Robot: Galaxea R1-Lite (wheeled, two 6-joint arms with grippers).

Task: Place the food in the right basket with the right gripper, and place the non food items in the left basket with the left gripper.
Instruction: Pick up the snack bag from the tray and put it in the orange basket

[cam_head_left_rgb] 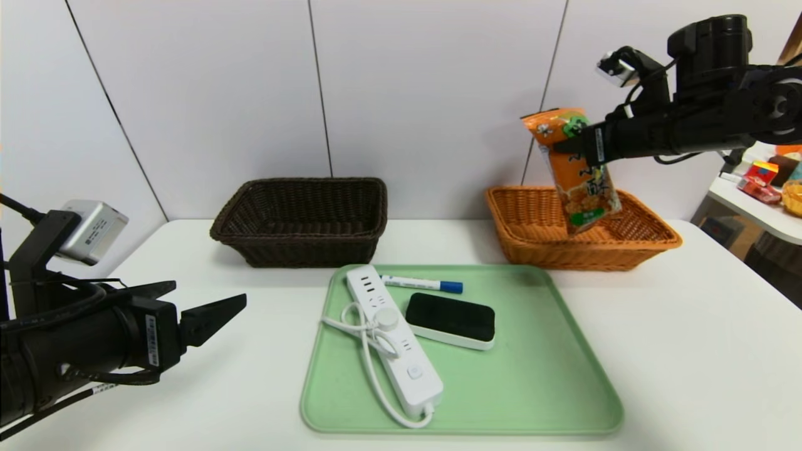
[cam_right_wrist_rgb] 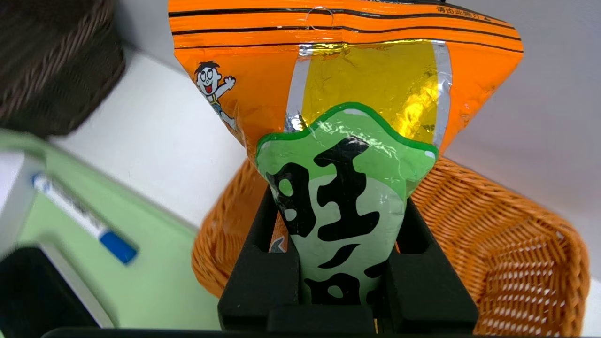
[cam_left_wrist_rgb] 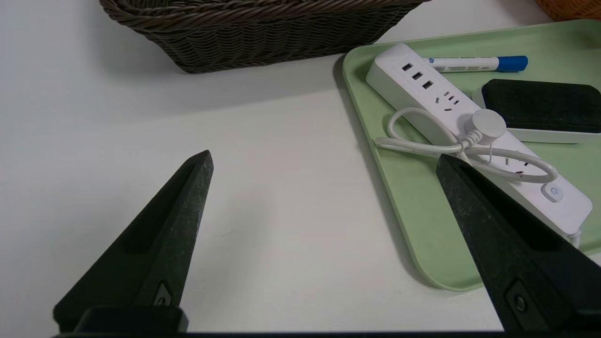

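The right gripper (cam_head_left_rgb: 573,145) is clamped on the upper part of the orange snack bag (cam_head_left_rgb: 579,181), which hangs tilted above the orange-tan basket (cam_head_left_rgb: 651,241) at the table's far right. A release now could let the long bag catch the near rim and tip outside (it hangs toward that side). The left gripper (cam_head_left_rgb: 194,307), fingers apart, waits over the near left edge. The power strip (cam_head_left_rgb: 391,338), eraser (cam_head_left_rgb: 450,319) and marker (cam_head_left_rgb: 421,284) lie on the green tray (cam_head_left_rgb: 551,388); the dark brown basket (cam_head_left_rgb: 301,250) has open table around it.
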